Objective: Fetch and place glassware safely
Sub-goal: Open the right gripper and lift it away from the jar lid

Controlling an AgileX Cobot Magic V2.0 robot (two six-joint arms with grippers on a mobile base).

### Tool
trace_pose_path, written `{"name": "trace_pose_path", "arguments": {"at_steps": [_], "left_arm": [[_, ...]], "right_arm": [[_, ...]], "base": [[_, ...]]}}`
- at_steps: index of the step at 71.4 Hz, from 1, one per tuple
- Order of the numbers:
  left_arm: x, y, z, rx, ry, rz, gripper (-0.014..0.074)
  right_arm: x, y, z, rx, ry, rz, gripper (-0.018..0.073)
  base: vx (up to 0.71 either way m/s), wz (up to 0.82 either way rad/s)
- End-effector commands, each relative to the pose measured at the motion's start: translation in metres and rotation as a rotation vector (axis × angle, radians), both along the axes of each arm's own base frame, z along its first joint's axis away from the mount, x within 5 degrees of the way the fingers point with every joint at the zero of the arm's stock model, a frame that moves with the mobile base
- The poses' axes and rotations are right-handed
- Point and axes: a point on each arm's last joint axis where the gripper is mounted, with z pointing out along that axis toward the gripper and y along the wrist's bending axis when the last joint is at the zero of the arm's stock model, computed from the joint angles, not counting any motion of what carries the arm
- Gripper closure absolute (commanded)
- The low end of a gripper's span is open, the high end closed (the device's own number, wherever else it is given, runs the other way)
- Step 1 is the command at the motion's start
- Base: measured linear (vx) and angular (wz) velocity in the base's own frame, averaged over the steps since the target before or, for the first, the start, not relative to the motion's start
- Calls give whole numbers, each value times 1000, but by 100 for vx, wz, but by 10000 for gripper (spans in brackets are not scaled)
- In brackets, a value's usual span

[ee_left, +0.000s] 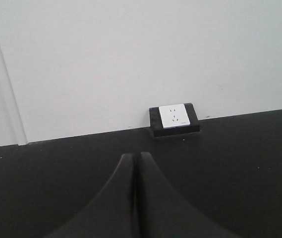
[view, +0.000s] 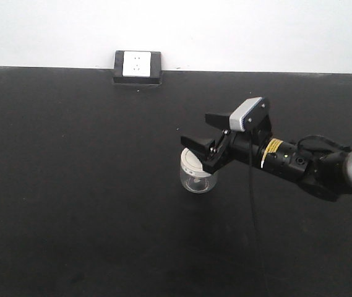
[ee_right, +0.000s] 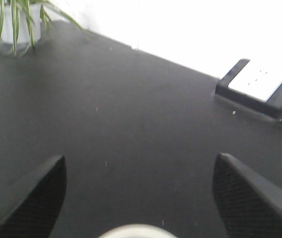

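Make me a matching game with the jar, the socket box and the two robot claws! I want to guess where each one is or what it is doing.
Things:
1. glass jar
2. socket box
3. left gripper
4. right gripper

Descriptions:
A. fingers pressed together, holding nothing
B. at the table's far edge, against the white wall
C. open, close to the jar
D. upright on the black table, white lid on

Pairs: 1-D, 2-B, 3-A, 4-C

Right gripper jaws spread wide, jar lid at bottom edge, socket box, potted plant
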Motion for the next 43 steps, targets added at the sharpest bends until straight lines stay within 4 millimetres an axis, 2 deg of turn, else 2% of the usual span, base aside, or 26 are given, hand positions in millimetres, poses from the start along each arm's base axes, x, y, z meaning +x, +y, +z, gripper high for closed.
{"name": "trace_pose_path", "arguments": {"at_steps": [1, 26, 34, 43], "left_arm": [[1, -2, 15, -22, -91, -17, 603], [1, -2, 15, -22, -91, -17, 603], [1, -2, 15, -22, -91, -17, 603], [1, -2, 15, -22, -91, -17, 603]], "right_arm": [[-3, -4, 50, 95, -90, -17, 21], [-23, -20, 113, 79, -54, -192, 153], [-37, -30, 130, 83, -13, -287, 269], [-61, -41, 138, 82, 7, -368, 480]], "base": [[0, 0], [0, 0], [0, 0], [0, 0]]}}
